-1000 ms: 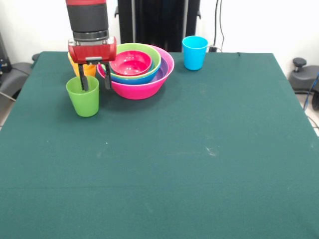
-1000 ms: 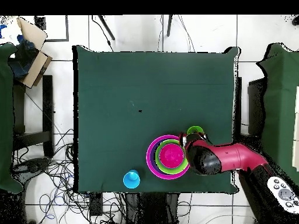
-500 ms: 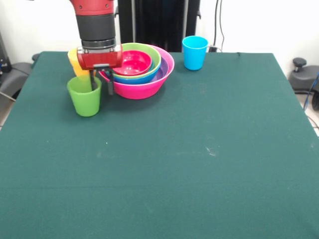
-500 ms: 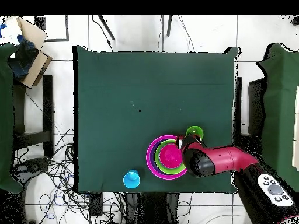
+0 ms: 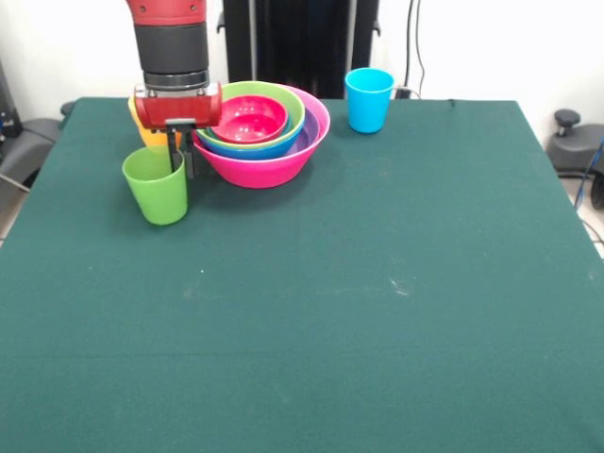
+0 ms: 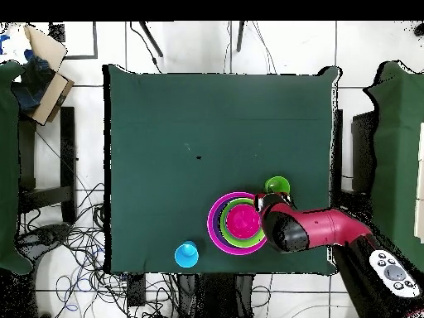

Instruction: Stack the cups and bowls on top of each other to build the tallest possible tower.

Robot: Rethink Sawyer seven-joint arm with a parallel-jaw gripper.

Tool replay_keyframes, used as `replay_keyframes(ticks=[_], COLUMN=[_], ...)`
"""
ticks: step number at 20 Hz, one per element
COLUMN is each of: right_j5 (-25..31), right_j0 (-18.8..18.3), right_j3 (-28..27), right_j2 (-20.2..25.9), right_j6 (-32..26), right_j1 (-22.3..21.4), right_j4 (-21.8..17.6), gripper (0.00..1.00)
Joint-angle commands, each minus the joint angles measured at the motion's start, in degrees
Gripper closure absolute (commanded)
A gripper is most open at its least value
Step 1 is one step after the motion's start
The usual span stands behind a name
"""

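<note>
Gripper [image 5: 178, 160] is straddling the green cup's [image 5: 156, 186] right rim, fingers closing together on the wall, cup upright on the surface [image 5: 377, 283]. The nested bowls [image 5: 264, 132] are sitting just beside it, toward the blue cup [image 5: 368, 99].

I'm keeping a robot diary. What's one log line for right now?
gripper: shut on green cup rim | bowls: nested in pink bowl | blue cup: standing apart | orange cup: behind gripper

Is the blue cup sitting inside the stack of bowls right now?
No, the blue cup stands by itself on the table, apart from the stack of bowls.
</note>
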Motion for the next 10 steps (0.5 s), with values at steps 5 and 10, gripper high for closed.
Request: replay_keyframes(ticks=[5,10], right_j5=[3.1,11.7], right_j0=[-1.0,-4.1], right_j3=[0.6,8.5], right_j2=[3.9,9.9], right_j6=[-0.8,-5.3], right_j1=[-3.2,-16.7], right_j4=[1.8,10.9], gripper=[1.0,1.0])
